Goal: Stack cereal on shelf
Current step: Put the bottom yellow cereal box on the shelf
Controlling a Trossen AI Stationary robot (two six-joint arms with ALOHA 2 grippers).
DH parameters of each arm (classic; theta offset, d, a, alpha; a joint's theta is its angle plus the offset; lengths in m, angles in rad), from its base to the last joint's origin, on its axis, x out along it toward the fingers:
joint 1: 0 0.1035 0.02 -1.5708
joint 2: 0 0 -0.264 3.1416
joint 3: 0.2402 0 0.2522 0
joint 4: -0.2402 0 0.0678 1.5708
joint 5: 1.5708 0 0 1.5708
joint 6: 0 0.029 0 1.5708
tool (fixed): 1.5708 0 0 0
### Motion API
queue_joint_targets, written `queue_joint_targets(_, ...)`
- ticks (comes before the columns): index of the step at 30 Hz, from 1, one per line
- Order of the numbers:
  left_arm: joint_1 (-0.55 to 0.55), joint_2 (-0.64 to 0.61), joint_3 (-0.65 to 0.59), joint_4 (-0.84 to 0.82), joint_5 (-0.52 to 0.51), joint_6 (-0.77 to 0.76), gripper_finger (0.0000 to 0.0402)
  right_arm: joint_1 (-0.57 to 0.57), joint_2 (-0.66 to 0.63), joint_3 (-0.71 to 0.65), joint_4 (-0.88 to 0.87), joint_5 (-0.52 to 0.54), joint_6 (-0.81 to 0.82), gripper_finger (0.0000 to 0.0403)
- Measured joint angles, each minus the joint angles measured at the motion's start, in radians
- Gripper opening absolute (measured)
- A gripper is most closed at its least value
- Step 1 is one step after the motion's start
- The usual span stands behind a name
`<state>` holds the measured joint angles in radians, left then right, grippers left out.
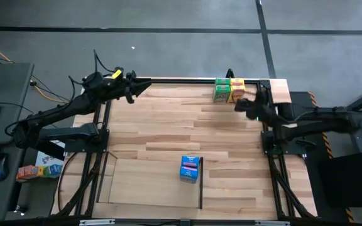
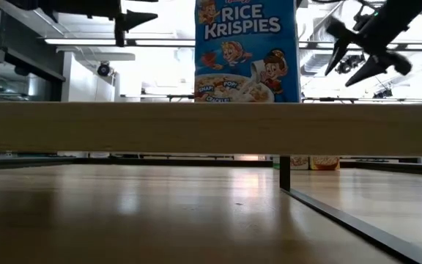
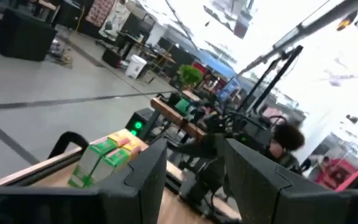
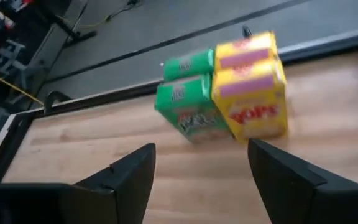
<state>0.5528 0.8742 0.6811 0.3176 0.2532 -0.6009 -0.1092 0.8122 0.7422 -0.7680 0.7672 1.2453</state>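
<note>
Two green cereal boxes and two yellow-orange ones stand clustered at the table's far edge, right of centre; they also show in the right wrist view as green boxes and yellow-orange boxes. A blue cereal box stands upright on the pale shelf frame, close to its black bar. My right gripper hovers open just right of and nearer than the cluster, raised above the table. My left gripper is open and raised at the far edge, left of centre.
A black metal frame borders the table on the left, right and far sides. Bare wood lies between the shelf and the far boxes. Off the table's left sit colourful small items beside a side desk. A person shows beyond the right arm.
</note>
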Motion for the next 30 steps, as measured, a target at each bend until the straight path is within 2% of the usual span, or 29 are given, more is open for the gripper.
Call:
queue_joint_targets(3,-0.007,0.050,0.000,0.078,-0.010,-0.037,0.0155,-0.155,0.007,-0.006,0.113,-0.134,-0.187,0.0252)
queue_joint_targets(6,-0.015,0.096,0.000,0.178,-0.029,-0.067,0.0155,-0.298,0.033,0.001,0.119,-0.181,-0.278,0.0249)
queue_joint_targets(8,-0.019,0.125,0.000,0.230,-0.032,-0.079,0.0155,-0.383,0.051,0.003,0.124,-0.221,-0.314,0.0234)
queue_joint_targets(11,-0.027,0.146,0.000,0.278,-0.031,-0.087,0.0155,-0.487,0.089,0.003,0.145,-0.316,-0.390,0.0176)
queue_joint_targets(15,-0.032,0.156,0.000,0.277,-0.031,-0.069,0.0155,-0.572,0.153,0.003,0.166,-0.406,-0.442,0.0042)
queue_joint_targets(16,-0.032,0.157,0.000,0.282,-0.031,-0.067,0.0155,-0.586,0.169,0.003,0.177,-0.419,-0.463,0.0021)
queue_joint_targets(20,-0.031,0.159,0.000,0.279,-0.032,-0.068,0.0155,-0.614,0.227,0.003,0.224,-0.439,-0.484,0.0022)
queue_joint_targets(24,-0.031,0.159,0.000,0.279,-0.032,-0.053,0.0155,-0.620,0.273,0.003,0.238,-0.465,-0.493,0.0004)
queue_joint_targets(30,-0.031,0.159,0.000,0.279,-0.031,-0.050,0.0155,-0.620,0.279,0.004,0.276,-0.457,-0.483,0.0002)
